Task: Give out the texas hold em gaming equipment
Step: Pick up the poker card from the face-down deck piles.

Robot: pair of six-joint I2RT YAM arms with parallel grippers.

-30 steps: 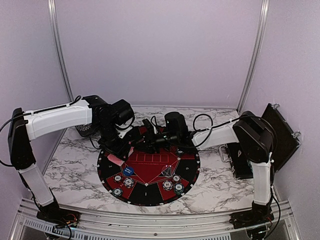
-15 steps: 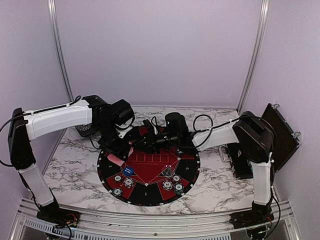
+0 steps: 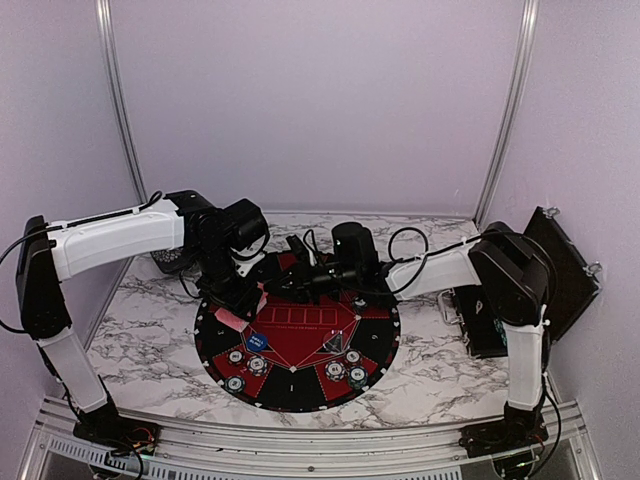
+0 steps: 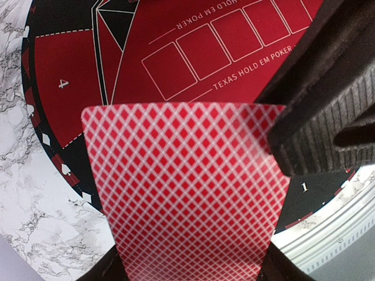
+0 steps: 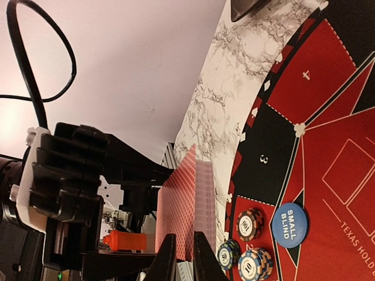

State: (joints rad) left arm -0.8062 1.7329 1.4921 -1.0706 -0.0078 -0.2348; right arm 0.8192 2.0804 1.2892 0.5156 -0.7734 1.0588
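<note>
My left gripper (image 4: 191, 274) is shut on a stack of red-backed playing cards (image 4: 187, 193), held just above the left rim of the round mat (image 3: 300, 335). In the top view the cards (image 3: 232, 319) hang below the left gripper (image 3: 236, 298). My right gripper (image 5: 186, 259) reaches across from the right, and its narrow jaws pinch the edge of a card (image 5: 183, 205) from that stack. One of its ribbed fingers (image 4: 319, 126) covers the card's upper right corner. Striped chips (image 5: 250, 224) and a blue small-blind marker (image 5: 289, 225) lie on the mat's near side.
A black case (image 3: 560, 270) stands open at the table's right edge. A dark object (image 3: 172, 262) sits behind the left arm. More chip stacks (image 3: 345, 368) lie on the mat's near right. Marble table (image 3: 150, 340) surrounds the mat.
The right gripper's jaws have narrowed onto the card edge. Both arms have stayed almost where they were.
</note>
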